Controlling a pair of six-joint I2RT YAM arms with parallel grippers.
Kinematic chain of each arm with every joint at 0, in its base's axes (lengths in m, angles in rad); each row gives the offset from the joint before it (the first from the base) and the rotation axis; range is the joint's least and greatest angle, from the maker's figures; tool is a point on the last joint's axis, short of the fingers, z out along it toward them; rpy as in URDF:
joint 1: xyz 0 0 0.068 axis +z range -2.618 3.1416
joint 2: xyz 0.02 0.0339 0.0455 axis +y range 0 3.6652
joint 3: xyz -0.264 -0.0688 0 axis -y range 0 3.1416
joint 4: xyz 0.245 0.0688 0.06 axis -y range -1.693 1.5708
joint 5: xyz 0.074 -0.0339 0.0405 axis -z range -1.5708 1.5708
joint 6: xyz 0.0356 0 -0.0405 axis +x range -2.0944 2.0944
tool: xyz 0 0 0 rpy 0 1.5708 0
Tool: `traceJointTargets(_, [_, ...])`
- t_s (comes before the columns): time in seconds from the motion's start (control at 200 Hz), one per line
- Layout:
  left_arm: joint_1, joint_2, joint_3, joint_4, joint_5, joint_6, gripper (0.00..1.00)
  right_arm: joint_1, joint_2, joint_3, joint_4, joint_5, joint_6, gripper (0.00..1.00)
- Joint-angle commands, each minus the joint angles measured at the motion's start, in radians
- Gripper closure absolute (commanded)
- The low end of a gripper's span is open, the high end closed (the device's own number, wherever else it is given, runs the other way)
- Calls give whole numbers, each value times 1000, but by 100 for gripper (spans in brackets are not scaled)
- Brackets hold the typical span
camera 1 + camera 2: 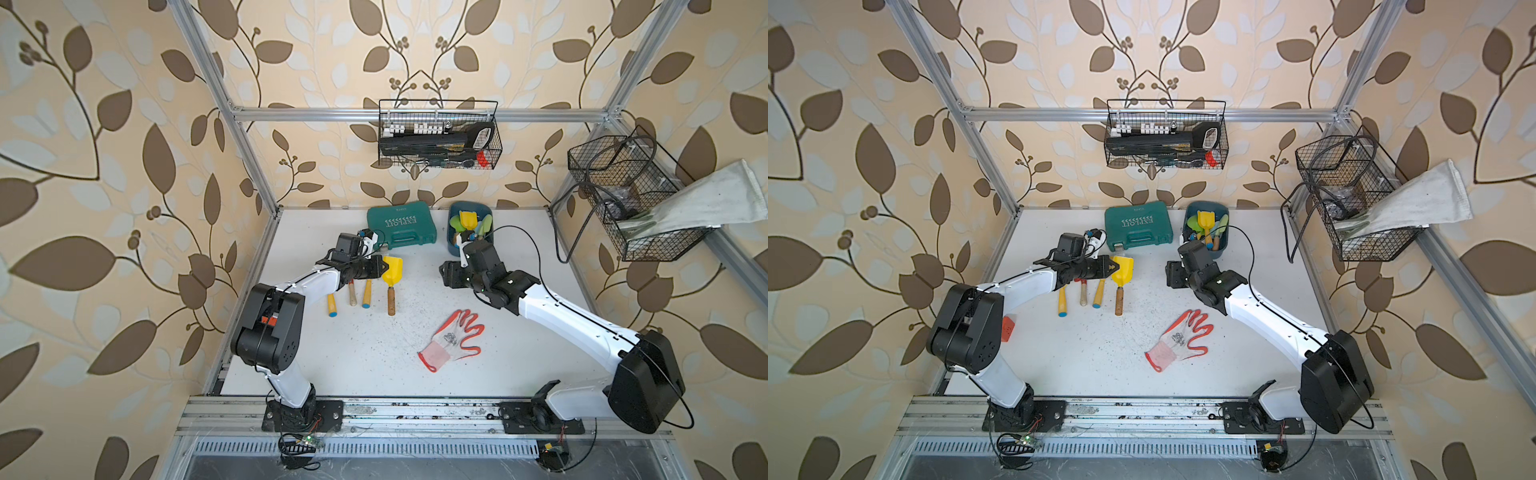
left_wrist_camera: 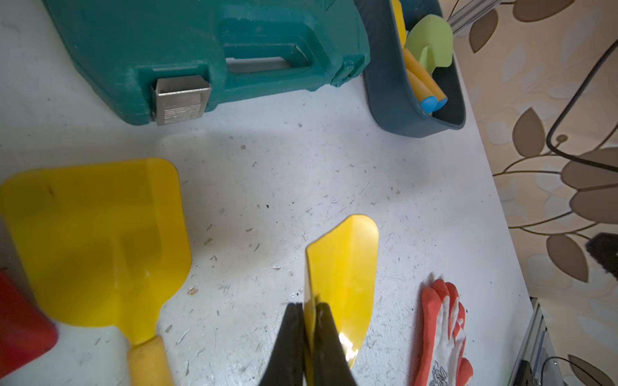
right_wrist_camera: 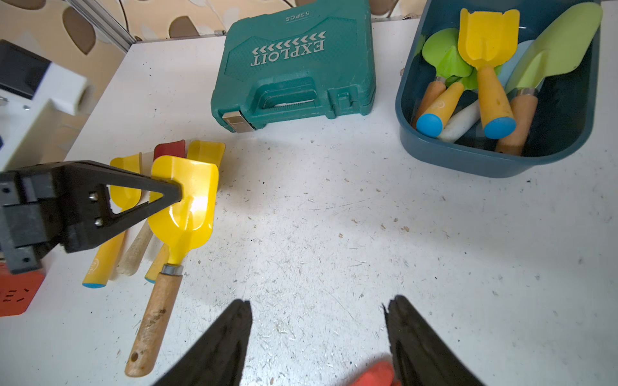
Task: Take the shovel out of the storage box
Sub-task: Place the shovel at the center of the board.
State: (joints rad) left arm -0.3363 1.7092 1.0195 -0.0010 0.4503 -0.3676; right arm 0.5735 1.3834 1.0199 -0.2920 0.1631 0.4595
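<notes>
The only words that can be read stand on the lid of the teal case [image 3: 294, 63] [image 1: 401, 226] [image 1: 1138, 224], which lies at the 12 o'clock edge of the table [image 1: 374, 353] in both top views. Big pale letters say "EXPLOIT", upside down to the cameras, with a row of arrowheads along the word. Toward 12 o'clock from it, near the lid's edge, stands a smaller "53PCS".

The glove [image 1: 451, 338], at 5 o'clock from the table's middle, bears a black print on its back, too small to read. A yellow handle [image 3: 441, 107] in the box [image 3: 434, 150] carries a faint round stamp, also unreadable.
</notes>
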Motion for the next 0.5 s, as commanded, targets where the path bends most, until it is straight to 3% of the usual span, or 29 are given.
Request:
traceJointTargets(0.0, [13, 23, 59, -8, 31, 28, 100, -4, -20, -18, 19, -17, 7, 33])
traceJointTargets(0.495, [32, 179, 174, -65, -15, 55, 100, -7, -37, -35, 33, -23, 11, 32])
